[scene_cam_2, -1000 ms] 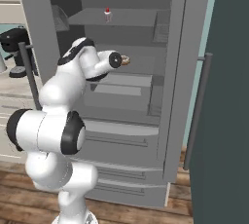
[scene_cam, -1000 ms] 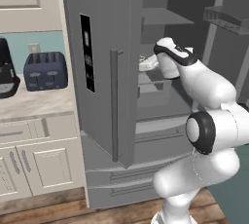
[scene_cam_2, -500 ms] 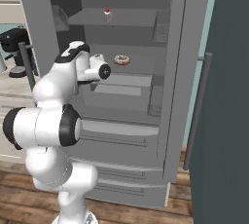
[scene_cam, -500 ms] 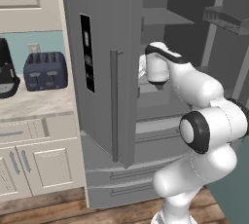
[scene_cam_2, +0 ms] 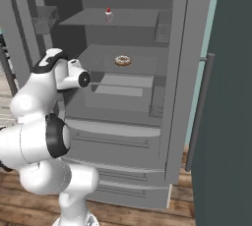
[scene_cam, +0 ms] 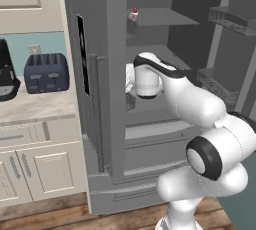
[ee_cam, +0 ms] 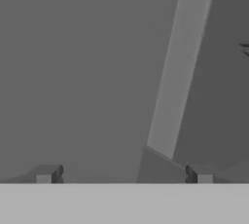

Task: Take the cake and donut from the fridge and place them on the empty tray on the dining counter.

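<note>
The fridge (scene_cam: 100, 139) stands with both doors swung open. The cake (scene_cam_2: 109, 14), a tiny white wedge with a red cherry, sits on the upper shelf and is also seen as the cake (scene_cam: 134, 15). One shelf lower lies the donut (scene_cam_2: 123, 61), untouched. My hand (scene_cam: 129, 79) is inside the fridge at middle-shelf height, turned toward the left side, well left of the donut. In the hand view my gripper (ee_cam: 121, 177) is open, its fingertips (ee_cam: 47, 175) far apart, facing bare grey fridge surfaces with nothing between them. The tray and the dining counter are out of view.
The left fridge door (scene_cam: 92, 74) with its black panel is close beside my hand. The right door's bar handle (scene_cam_2: 199, 107) sticks out at the right. Door bins (scene_cam: 225, 21) hang further right. A toaster (scene_cam: 47, 72) and a coffee maker (scene_cam: 6, 76) stand on the wall counter (scene_cam: 30, 106).
My arm has swung left, away from the donut and toward the fridge's left side. The donut, earlier in front of the hand, lies uncovered on its shelf. The jaws stay open.
</note>
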Controlling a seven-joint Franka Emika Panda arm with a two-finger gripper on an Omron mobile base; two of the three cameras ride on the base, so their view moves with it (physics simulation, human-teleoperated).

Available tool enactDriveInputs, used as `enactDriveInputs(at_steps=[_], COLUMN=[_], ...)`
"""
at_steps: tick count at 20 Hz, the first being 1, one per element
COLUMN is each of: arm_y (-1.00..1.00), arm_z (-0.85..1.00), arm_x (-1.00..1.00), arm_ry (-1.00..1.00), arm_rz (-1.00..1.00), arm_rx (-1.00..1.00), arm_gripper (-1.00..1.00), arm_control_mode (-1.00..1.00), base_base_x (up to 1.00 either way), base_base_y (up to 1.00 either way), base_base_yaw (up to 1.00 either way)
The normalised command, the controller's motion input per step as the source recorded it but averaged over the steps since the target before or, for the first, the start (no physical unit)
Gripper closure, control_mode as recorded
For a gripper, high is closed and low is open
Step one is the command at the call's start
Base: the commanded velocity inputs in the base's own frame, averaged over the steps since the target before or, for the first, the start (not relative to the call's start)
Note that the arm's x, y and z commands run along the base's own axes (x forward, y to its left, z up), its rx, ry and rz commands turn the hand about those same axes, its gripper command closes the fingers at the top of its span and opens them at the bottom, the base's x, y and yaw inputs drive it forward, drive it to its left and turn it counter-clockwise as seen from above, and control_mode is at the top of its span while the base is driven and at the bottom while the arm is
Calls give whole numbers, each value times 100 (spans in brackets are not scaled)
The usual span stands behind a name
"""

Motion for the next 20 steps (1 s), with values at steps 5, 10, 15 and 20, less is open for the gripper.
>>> enactDriveInputs(at_steps=[5, 10, 15, 20], arm_y=[100, 58, -32, -94], arm_z=[0, 62, 98, 46], arm_x=[-100, -55, 1, 16], arm_ry=[2, 2, -15, -16], arm_rz=[24, 10, -5, -13], arm_rx=[1, 15, 11, 0], arm_gripper=[-100, -100, -100, -100], arm_control_mode=[-100, -100, -100, -100], base_base_x=[0, 0, 0, 0], base_base_y=[0, 0, 0, 0], base_base_yaw=[0, 0, 0, 0])
